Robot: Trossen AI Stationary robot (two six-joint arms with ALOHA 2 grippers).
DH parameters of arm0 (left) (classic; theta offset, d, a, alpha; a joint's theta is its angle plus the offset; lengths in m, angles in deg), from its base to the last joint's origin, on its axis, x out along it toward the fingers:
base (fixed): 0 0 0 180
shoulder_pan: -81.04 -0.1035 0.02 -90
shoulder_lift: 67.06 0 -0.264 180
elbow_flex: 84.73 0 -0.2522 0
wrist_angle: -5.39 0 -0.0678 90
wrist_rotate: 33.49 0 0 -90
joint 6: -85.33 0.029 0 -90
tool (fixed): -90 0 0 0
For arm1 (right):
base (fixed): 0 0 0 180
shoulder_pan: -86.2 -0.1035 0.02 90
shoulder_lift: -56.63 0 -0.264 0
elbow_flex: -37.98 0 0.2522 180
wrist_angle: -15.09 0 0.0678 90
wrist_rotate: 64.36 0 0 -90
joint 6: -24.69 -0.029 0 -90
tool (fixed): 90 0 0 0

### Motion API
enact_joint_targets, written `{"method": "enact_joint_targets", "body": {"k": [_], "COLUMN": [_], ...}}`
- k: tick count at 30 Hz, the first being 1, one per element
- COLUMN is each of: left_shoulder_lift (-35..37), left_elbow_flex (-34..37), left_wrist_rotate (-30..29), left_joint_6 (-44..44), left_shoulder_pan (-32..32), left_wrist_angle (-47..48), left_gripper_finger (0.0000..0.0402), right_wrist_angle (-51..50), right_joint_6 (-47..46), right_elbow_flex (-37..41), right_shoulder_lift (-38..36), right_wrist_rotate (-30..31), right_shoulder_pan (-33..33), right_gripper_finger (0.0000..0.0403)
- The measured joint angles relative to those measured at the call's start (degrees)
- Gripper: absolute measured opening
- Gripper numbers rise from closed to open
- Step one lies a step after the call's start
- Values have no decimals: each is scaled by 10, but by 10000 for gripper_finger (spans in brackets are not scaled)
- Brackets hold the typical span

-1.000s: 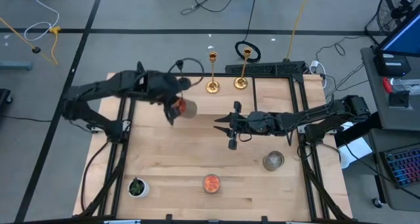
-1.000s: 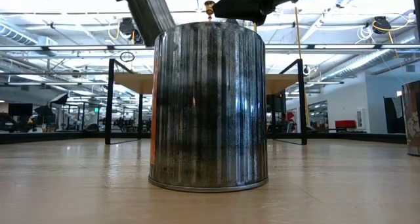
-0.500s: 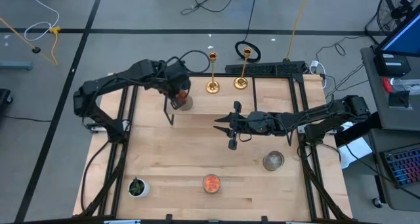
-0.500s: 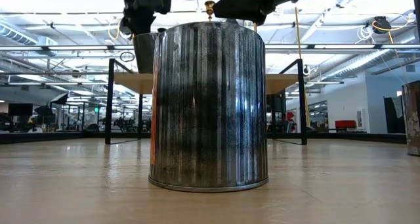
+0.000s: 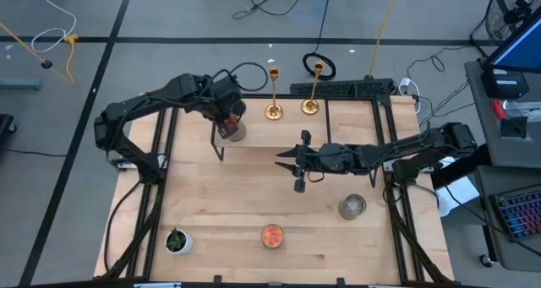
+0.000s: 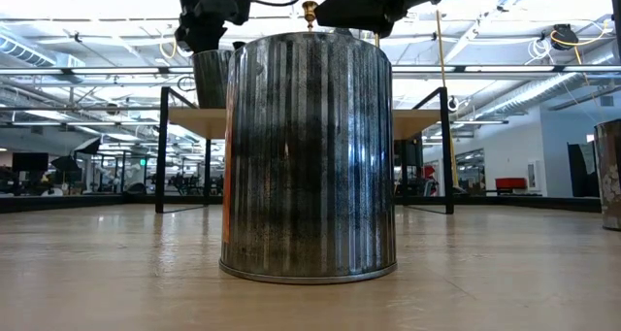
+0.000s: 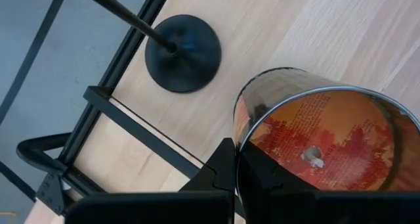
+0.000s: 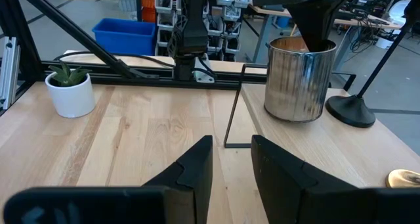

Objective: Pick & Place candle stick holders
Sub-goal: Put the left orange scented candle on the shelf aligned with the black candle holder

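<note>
Two gold candlesticks (image 5: 273, 111) (image 5: 310, 106) stand on their round bases at the table's far edge. The black candlestick (image 7: 182, 53) stands on its round base just beyond a metal candle tin (image 7: 315, 138); it also shows in the right wrist view (image 8: 351, 110). In the high view my left arm hides it. My left gripper (image 5: 226, 127) is shut on the tin (image 8: 298, 79). My right gripper (image 5: 281, 160) hovers open and empty over the table's middle, its fingers (image 8: 190, 168) pointing at the tin. My left gripper holds the tin by its rim wall (image 7: 239, 135), with one finger (image 7: 220, 175) outside the wall and the other inside over the orange wax. The fingers come from above, pointing down. The tin is upright, and in the right wrist view its bottom (image 8: 298, 119) looks level with the top of the raised wooden shelf.
A tin with orange wax (image 5: 272, 235) stands near the front edge and fills the low view (image 6: 309, 156). Another tin (image 5: 352, 206) stands at the front right. A small plant in a white pot (image 5: 176, 240) stands at the front left. A thin black bar (image 8: 233, 106) stands beside the held tin.
My left gripper has carried the tin a little toward the far edge and down. It has turned the tin from tilted to upright beside the black candlestick. In the last half second it has barely moved.
</note>
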Motion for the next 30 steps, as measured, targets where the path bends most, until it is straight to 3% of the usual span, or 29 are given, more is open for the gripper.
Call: {"method": "enact_joint_targets", "body": {"k": [9,30], "left_shoulder_lift": [0,-1], "left_elbow_flex": [1,2], "left_wrist_rotate": [43,45], "left_joint_6": [27,0], "left_shoulder_pan": [-16,-49], "left_wrist_angle": [4,-3], "left_gripper_finger": [3,16], "right_wrist_angle": [0,0], "right_joint_6": [0,0], "right_elbow_flex": [0,0], "right_shoulder_lift": [0,0], "right_wrist_rotate": [0,0], "right_shoulder_pan": [0,0], "right_gripper_finger": [100,100]}}
